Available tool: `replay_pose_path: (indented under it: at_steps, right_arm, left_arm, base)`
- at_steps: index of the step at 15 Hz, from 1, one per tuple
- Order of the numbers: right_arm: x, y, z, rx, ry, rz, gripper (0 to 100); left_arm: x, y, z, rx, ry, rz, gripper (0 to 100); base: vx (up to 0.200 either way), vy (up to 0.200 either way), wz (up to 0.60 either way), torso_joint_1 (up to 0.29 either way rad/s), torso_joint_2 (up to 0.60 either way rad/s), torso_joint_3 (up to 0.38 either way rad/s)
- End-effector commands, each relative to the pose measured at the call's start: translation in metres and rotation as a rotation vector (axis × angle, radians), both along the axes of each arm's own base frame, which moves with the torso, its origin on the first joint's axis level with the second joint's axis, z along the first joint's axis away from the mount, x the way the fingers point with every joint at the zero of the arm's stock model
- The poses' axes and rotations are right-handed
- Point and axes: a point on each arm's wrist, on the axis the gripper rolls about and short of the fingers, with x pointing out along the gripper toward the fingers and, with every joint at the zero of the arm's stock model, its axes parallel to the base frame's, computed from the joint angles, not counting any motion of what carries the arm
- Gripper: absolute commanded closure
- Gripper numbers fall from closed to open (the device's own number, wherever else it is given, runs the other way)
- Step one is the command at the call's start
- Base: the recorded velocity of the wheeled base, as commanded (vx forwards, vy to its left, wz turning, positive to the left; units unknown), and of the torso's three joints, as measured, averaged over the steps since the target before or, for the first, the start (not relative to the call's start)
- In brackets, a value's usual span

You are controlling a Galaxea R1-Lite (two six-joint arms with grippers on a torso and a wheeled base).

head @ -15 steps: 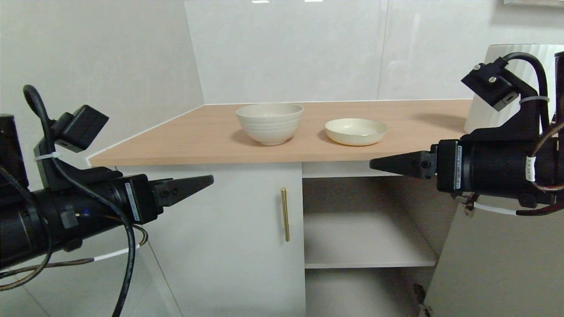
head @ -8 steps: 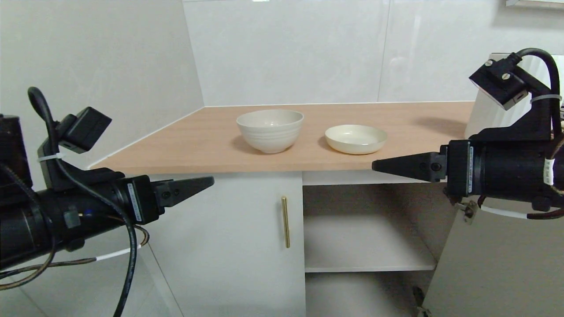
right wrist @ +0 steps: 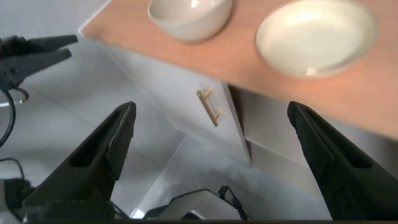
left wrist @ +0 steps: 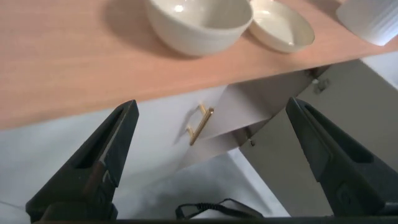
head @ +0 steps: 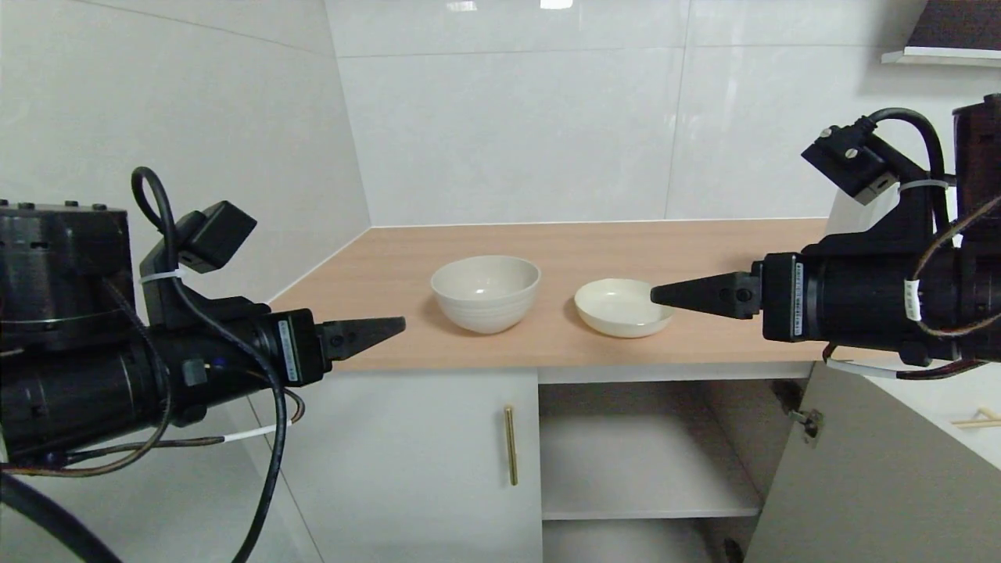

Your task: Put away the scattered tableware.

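Note:
A deep cream bowl [head: 485,292] and a shallow cream dish [head: 622,306] stand side by side on the wooden countertop [head: 407,274], near its front edge. My left gripper [head: 395,322] hangs at counter height, left of the bowl and short of the front edge; its fingers [left wrist: 99,168] are spread wide, so it is open and empty. My right gripper [head: 657,295] hovers in front of the dish, open and empty too, its fingers [right wrist: 93,162] far apart. From the wrists I see the bowl [left wrist: 199,22] [right wrist: 189,15] and the dish [left wrist: 280,28] [right wrist: 317,34] ahead.
Below the counter, the left cabinet door with a brass handle [head: 510,446] is closed. The right door [head: 829,485] stands open, showing a white shelf [head: 649,469]. A white ribbed container [left wrist: 373,18] stands on the counter's right. A brass handle sits on a white cabinet front at far right.
The whole head view has shifted as the camera rose. Both grippers, earlier seen against the cabinet front under the counter, now appear against the countertop; the right tip overlaps the dish.

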Motion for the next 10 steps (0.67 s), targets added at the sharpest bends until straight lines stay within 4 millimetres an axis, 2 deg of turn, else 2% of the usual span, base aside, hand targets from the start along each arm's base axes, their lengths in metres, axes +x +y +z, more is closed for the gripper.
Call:
replay_pose_path:
  at_steps: [1, 5, 6, 7, 8, 10]
  right_arm:
    - [0.006, 0.002, -0.005, -0.011, 0.015, -0.007, 0]
    - [0.013, 0.006, -0.011, -0.018, 0.023, -0.013, 0]
    - [0.021, 0.010, -0.012, -0.012, 0.006, -0.022, 0]
    - [0.025, 0.010, -0.014, -0.014, 0.009, -0.031, 0]
    - [0.050, 0.011, -0.012, -0.013, 0.025, -0.088, 0]
    - [0.087, 0.012, -0.024, -0.042, 0.109, -0.222, 0]
  left_arm:
    - [0.009, -0.003, -0.008, 0.011, 0.032, -0.001, 0]
    - [0.025, -0.009, -0.003, 0.009, 0.023, -0.002, 0]
    - [0.040, -0.015, 0.003, 0.006, 0.010, -0.001, 0]
    - [0.045, -0.016, 0.006, 0.005, 0.000, 0.001, 0]
    - [0.064, -0.022, 0.015, 0.008, -0.003, 0.010, 0]
    - [0.073, -0.025, 0.008, 0.074, 0.145, 0.039, 0]
  base:
    - [0.000, 0.000, 0.00, 0.198, -0.48, -0.281]
    - [0.000, 0.000, 0.00, 0.179, -0.43, -0.257]
    - [0.000, 0.000, 0.00, 0.080, -0.16, -0.100]
    - [0.000, 0.000, 0.00, 0.041, -0.08, -0.051]
    - [0.000, 0.000, 0.00, 0.022, -0.05, -0.032]
    - [0.000, 0.000, 0.00, 0.000, 0.00, 0.000]
